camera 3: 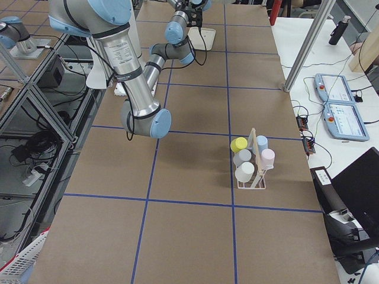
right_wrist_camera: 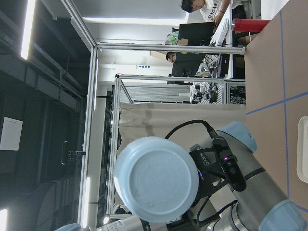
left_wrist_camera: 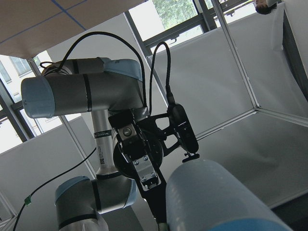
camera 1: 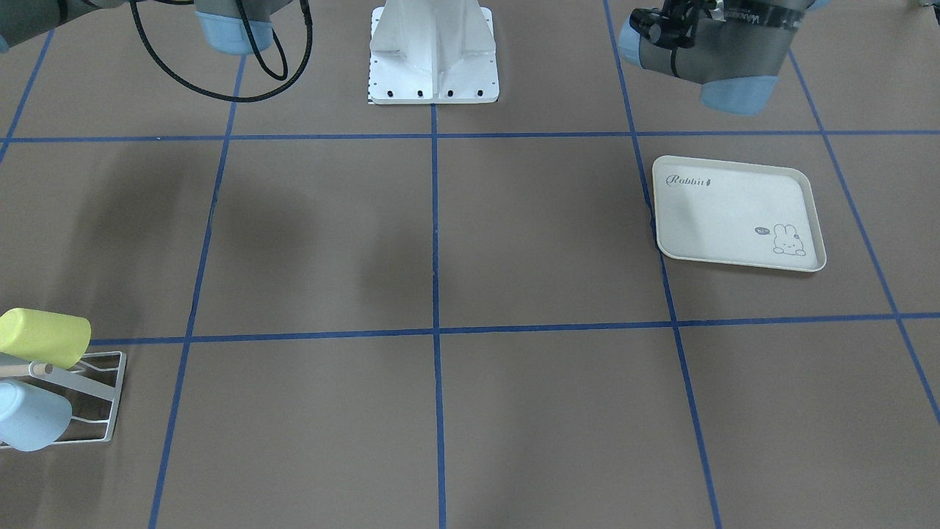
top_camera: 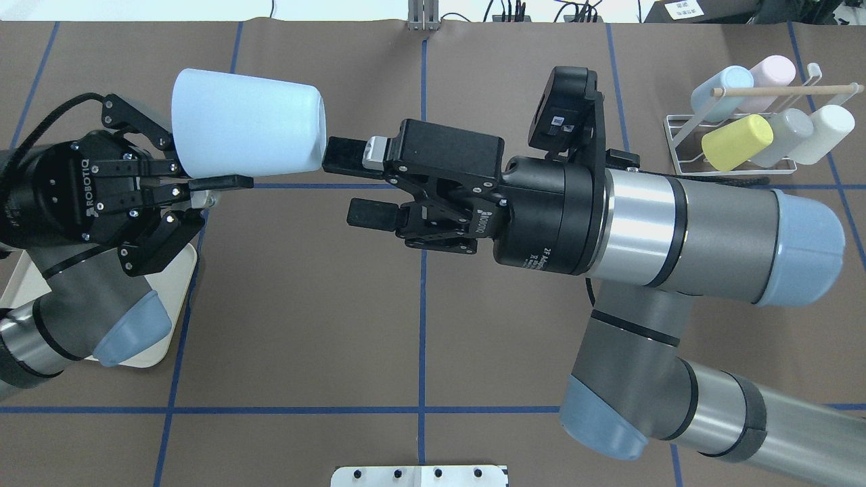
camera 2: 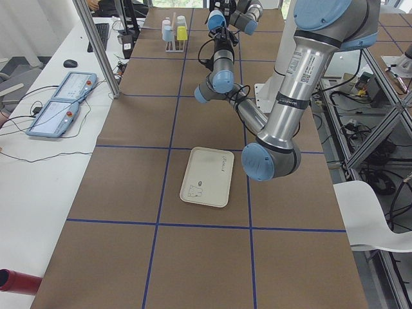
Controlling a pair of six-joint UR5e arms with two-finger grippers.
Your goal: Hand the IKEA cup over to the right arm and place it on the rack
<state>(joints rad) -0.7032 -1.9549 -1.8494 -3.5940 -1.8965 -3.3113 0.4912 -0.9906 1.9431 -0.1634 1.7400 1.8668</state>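
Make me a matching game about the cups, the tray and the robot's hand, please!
Things:
1. blue cup between the grippers
2. yellow cup
3. rabbit tray
4. right gripper

States:
A. open, holding nothing
B. lying flat on the table
C. held up in the air by the left gripper
D. sitting on the rack

Pairs: 1-C, 2-D, 3-B, 4-A

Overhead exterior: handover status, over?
Left claw shut on blue cup. Right claw open at its base, not gripping. Rack far right, five cups on it.
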